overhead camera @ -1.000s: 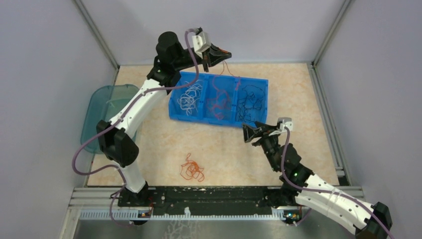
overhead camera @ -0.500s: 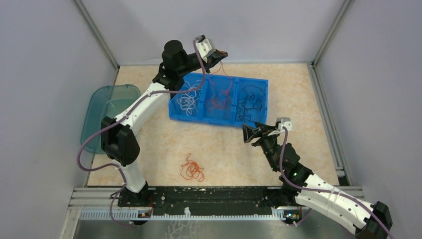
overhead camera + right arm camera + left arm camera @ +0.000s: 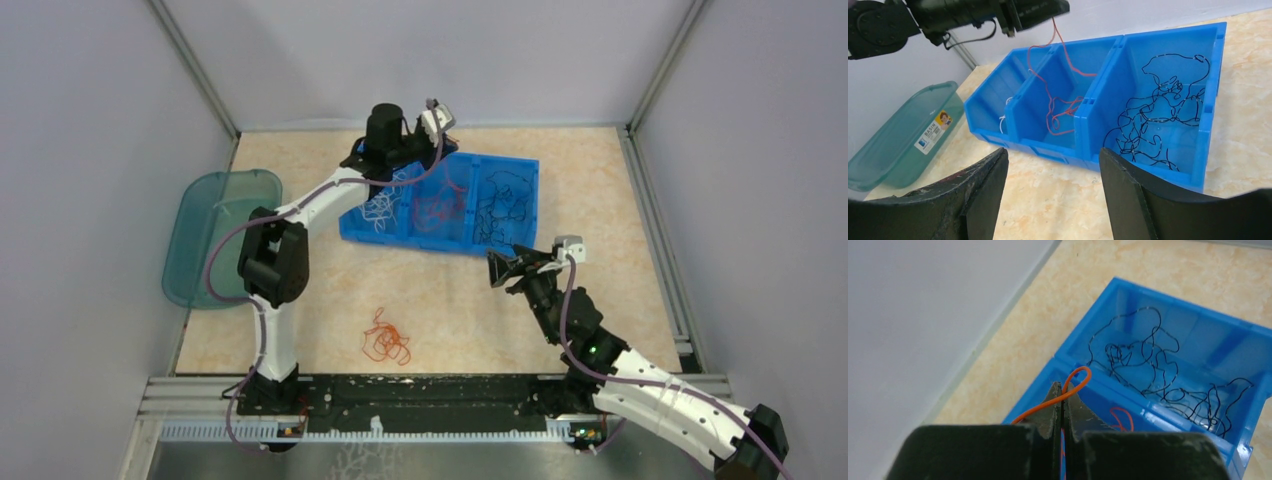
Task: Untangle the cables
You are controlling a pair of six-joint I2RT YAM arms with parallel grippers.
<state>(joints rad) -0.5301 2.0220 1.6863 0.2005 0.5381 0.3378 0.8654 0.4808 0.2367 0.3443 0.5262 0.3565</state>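
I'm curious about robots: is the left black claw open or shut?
Shut: the left gripper has its black fingers pressed together, pinching a thin red-orange wire strand.

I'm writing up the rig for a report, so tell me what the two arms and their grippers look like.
The left arm and right arm both have white shells between chunky black joints, with a thick purple cable looping along each. A small white camera block sits at each wrist. The left gripper and right gripper have matte black, wedge-shaped fingers.
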